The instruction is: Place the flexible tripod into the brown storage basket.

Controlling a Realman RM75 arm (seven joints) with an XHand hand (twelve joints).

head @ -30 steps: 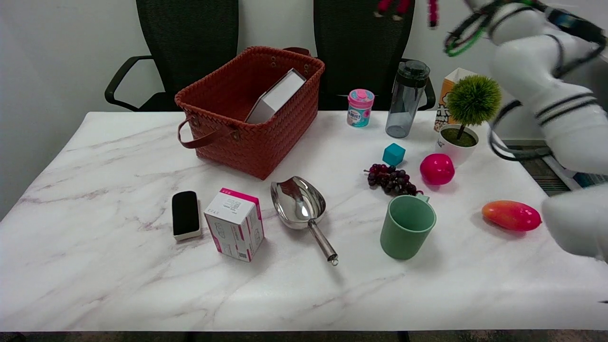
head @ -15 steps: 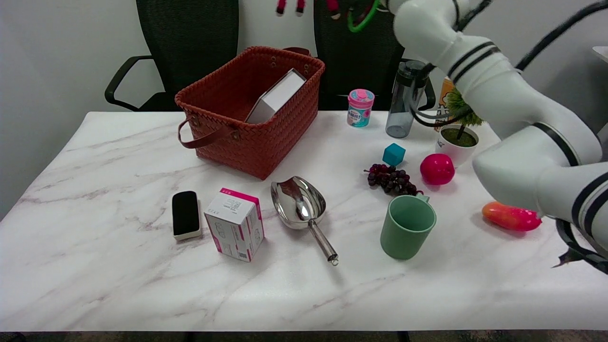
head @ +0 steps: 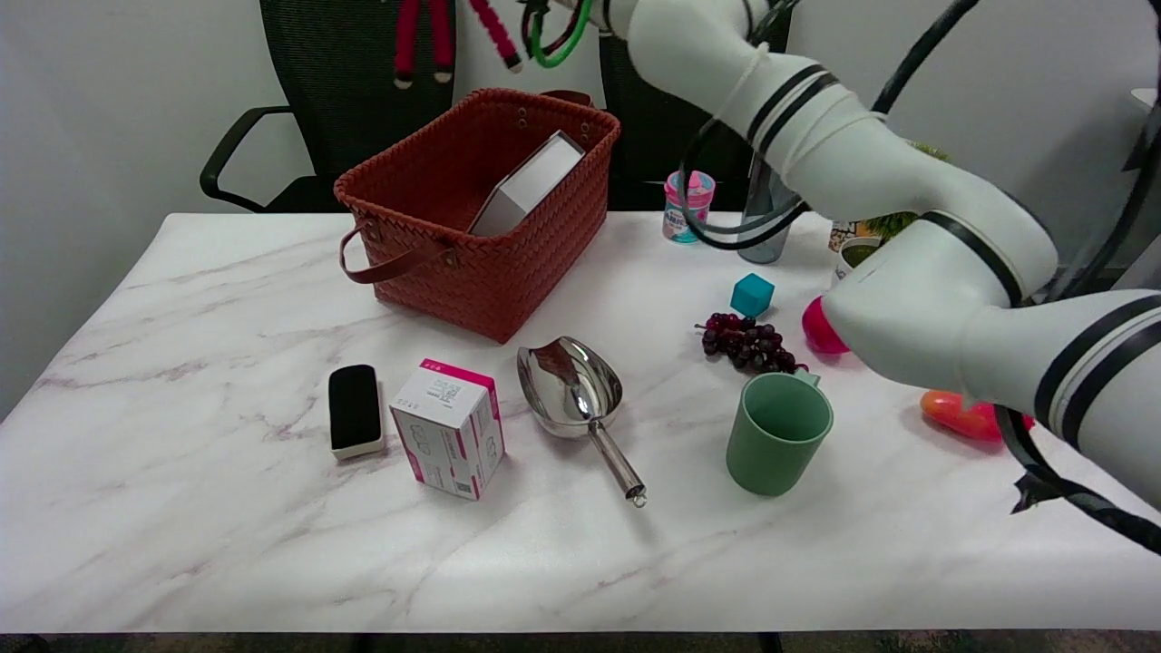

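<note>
Only the legs of the flexible tripod show: pink-red with pale tips, hanging down from the picture's top edge, above and just behind the far left corner of the brown woven basket. A white box leans inside the basket. My right arm stretches from the lower right up to the top edge near the legs. Its hand is cut off above the picture, so the grip on the tripod is hidden.
On the table lie a black eraser, a pink-and-white box, a metal scoop, a green cup, grapes and a teal cube. The arm partly hides a pink ball, a mango and a pink jar.
The right arm has swung left across the back of the table, carrying the tripod legs from the upper right to above the basket. The legs now hang lower in the picture.
</note>
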